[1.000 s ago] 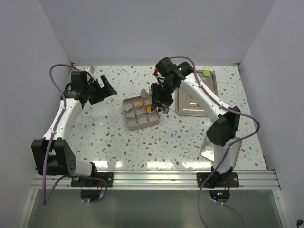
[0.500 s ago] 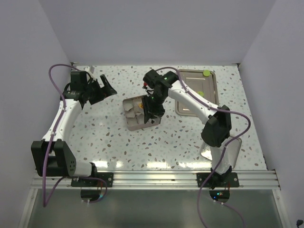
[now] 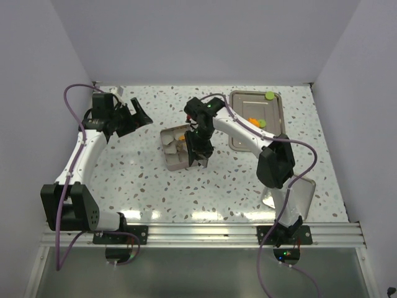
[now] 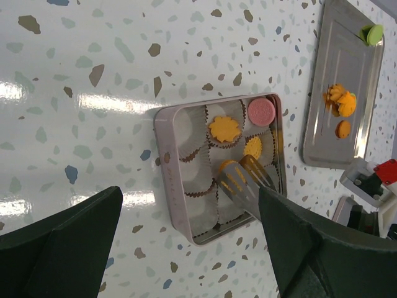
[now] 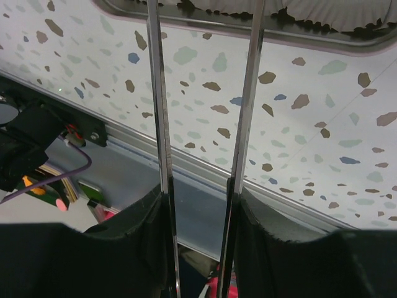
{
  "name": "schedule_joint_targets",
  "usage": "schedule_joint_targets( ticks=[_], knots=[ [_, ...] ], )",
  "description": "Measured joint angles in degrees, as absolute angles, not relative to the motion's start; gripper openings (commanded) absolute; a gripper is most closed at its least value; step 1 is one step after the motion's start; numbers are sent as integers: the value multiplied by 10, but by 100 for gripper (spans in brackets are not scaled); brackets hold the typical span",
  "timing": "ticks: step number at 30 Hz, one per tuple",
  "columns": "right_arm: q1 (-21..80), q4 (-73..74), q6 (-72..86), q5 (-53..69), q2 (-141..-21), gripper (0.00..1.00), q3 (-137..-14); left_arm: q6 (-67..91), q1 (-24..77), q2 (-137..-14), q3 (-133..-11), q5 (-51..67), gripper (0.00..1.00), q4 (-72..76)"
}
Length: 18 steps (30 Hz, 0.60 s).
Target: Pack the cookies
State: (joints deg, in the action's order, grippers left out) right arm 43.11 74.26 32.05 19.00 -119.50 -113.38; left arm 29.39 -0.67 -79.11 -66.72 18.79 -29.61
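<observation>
A pink square tin (image 4: 162, 167) lined with white paper cups lies mid-table; it also shows in the top view (image 3: 169, 156). In it lie a pink cookie (image 4: 261, 110), an orange flower cookie (image 4: 224, 128) and a yellow cookie (image 4: 252, 146). My right gripper (image 3: 198, 148), with long metal blades (image 4: 248, 186), is over the tin's near right cups, shut on an orange cookie (image 4: 228, 176). In the right wrist view its tips (image 5: 201, 9) run out of the top edge. My left gripper (image 3: 135, 118) is open and empty left of the tin, with its wide jaws (image 4: 186, 248) hovering above the bare table.
A metal tray (image 4: 353, 68) lies right of the tin with a green cookie (image 4: 373, 34) and orange cookies (image 4: 341, 99); the top view (image 3: 273, 112) shows green and orange cookies on it too. A tin lid (image 3: 304, 192) lies at the near right. White walls close three sides.
My right gripper has moved left from the tin's right edge to over the tin's cups, carrying the orange cookie. The left arm has not moved.
</observation>
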Motion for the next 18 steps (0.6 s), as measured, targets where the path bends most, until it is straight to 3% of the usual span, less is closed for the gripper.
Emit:
schedule_joint_targets(
  ticks=[18],
  knots=[
    [430, 763, 319, 174, -1247, 33, -1232, 294, -7, -791, -667, 186, 96, -296]
  ],
)
